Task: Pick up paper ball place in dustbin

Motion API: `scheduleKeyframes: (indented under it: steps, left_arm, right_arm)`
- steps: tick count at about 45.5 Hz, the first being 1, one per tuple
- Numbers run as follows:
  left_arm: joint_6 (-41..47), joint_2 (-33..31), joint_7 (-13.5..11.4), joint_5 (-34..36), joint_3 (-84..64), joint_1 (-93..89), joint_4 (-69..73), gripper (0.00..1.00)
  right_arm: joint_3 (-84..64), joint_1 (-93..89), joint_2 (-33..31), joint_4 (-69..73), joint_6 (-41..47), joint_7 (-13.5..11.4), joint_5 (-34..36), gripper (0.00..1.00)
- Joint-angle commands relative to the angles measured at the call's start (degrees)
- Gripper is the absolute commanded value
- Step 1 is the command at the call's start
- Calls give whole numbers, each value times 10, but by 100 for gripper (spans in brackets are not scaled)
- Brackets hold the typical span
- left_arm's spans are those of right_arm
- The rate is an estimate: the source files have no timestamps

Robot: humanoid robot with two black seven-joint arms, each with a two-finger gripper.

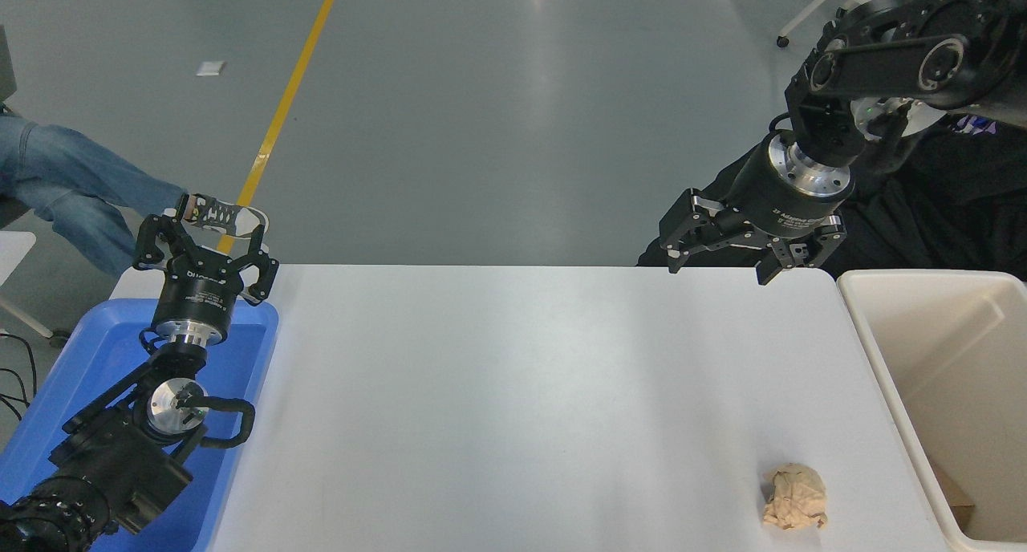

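The paper ball [794,497], a wrinkly tan wad, lies on the white table [513,391] near its front right corner. The cream-white dustbin [882,359] stands just right of the table, its near wall close to the ball. My right gripper [716,265] hangs open and empty high over the table's far right edge, well behind the ball. My left gripper [202,235] is parked open at the far left, above a blue tray.
A shallow blue tray [104,351] sits at the table's left end under the left arm. A seated person's jeans leg and shoe [217,213] show beyond the left gripper. A dark-clothed person [947,207] sits behind the right arm.
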Motion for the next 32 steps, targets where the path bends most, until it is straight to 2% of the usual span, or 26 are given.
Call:
scheduleKeyframes:
  steps: [1,32]
  left_arm:
    - [0,0,0,0,1,0,0,99]
    - [0,0,0,0,1,0,0,99]
  right_arm:
    - [0,3,-1,0,0,0,0,100]
    - [1,10,-1,0,0,0,0,100]
